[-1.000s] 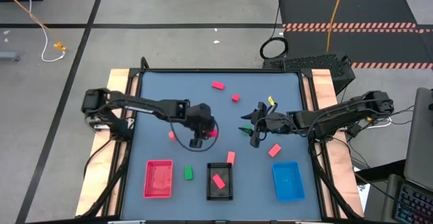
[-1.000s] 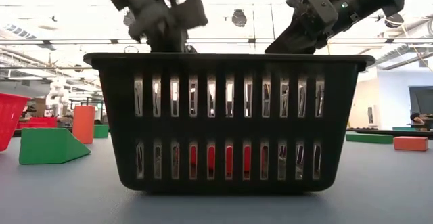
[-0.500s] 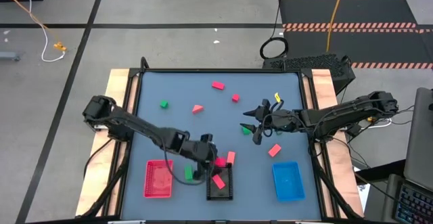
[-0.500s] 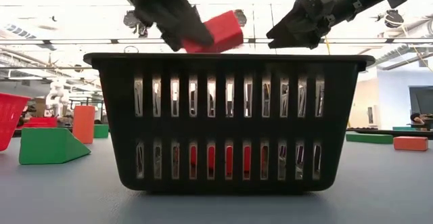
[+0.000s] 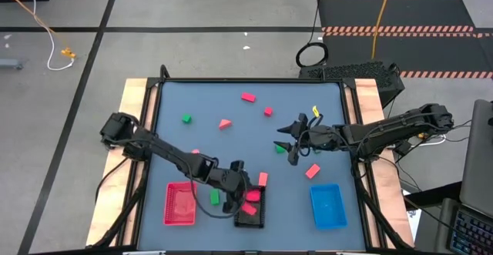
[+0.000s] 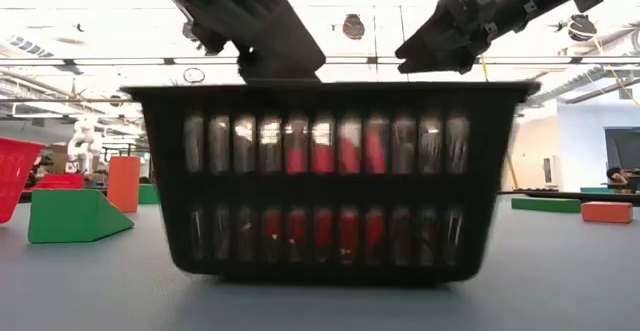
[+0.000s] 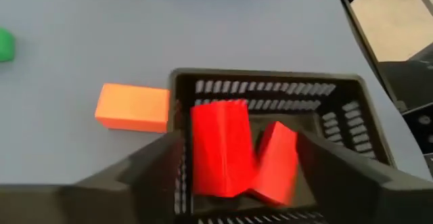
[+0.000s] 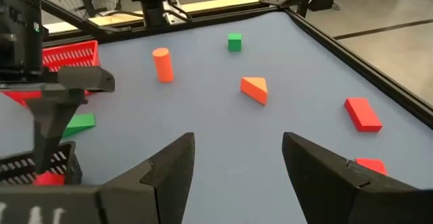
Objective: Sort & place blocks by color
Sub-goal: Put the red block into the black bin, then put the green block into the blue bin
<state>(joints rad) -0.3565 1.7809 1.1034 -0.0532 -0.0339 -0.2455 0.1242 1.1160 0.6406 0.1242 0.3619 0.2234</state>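
My left gripper point(image 5: 245, 196) hangs open over the black tray point(image 5: 259, 219) near the table's front edge. In the left wrist view a bright red block point(image 7: 220, 156) sits inside the tray between the spread fingers, apart from both. It is beside a second red block point(image 7: 277, 163). Red shows through the tray's upper slots point(image 6: 340, 156) in the low view. A salmon block point(image 7: 132, 107) lies on the table just outside the tray's far wall. My right gripper point(image 5: 288, 151) hovers open right of the table's middle, with nothing between its fingers point(image 8: 169, 163).
A red tray point(image 5: 181, 203) stands left of the black one and a blue tray point(image 5: 328, 206) to its right. A green block point(image 5: 215, 198) lies between the red and black trays. More blocks lie farther back: red point(image 5: 248, 97), green point(image 5: 186, 119), a salmon wedge point(image 5: 225, 123), salmon point(image 5: 312, 170).
My left gripper has carried the red block from the table's middle toward the near edge, to above the black tray. There it has opened and let go, and the block has dropped into the tray beside the other red one.
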